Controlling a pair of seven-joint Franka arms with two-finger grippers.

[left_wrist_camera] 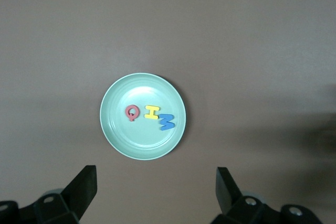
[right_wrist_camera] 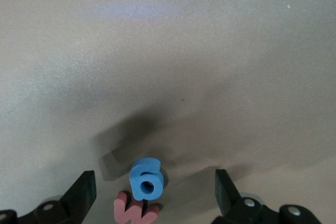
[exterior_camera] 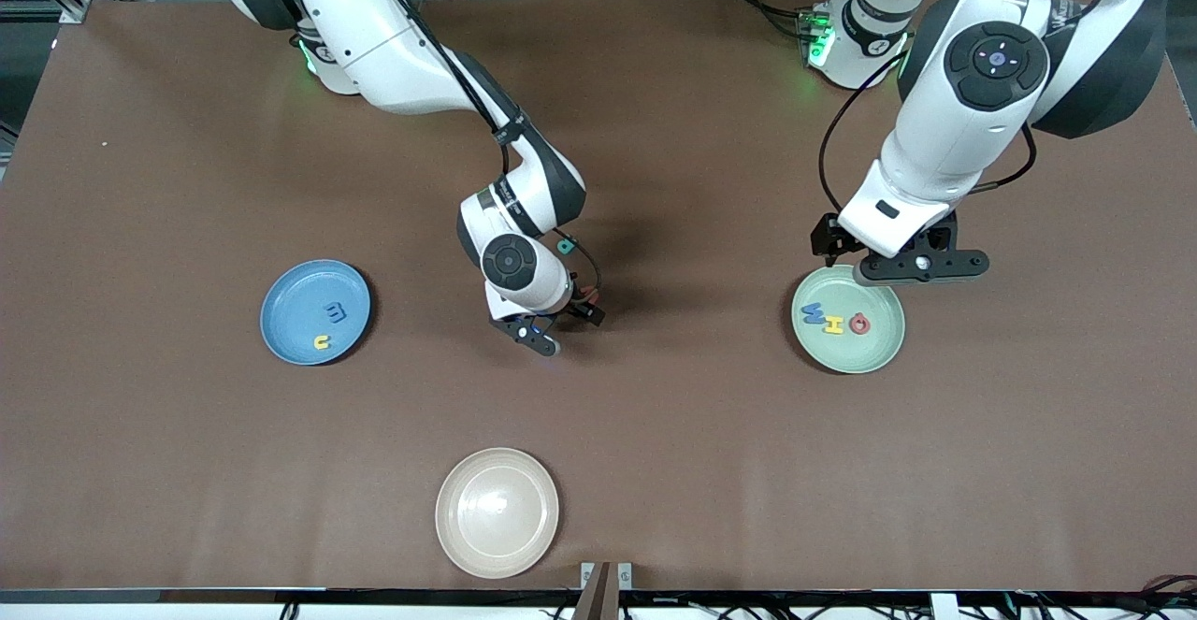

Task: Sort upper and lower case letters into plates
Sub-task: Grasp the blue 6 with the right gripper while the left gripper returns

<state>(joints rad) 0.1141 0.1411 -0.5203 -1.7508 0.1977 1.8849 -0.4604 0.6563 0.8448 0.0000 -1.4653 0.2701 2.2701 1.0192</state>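
The risk sits with the right gripper, low over the bare table near its middle. Its jaws are spread wide and hold nothing. In its wrist view a blue letter and a red letter lie touching each other between the fingers. A close here could pinch both at once, or catch only one edge and flick the other away. If the two belong in different plates, a double grab would missort one. In the front view the red letter shows in part beside the gripper.

Nearest the camera, the beige plate holds nothing.

Farther back, toward the right arm's end, the blue plate holds a blue letter and a yellow letter, apart from each other.

Toward the left arm's end, the green plate holds a row of three: pink, yellow and blue, the last two about touching.

The left gripper waits over the green plate's farther rim, jaws wide open and empty.
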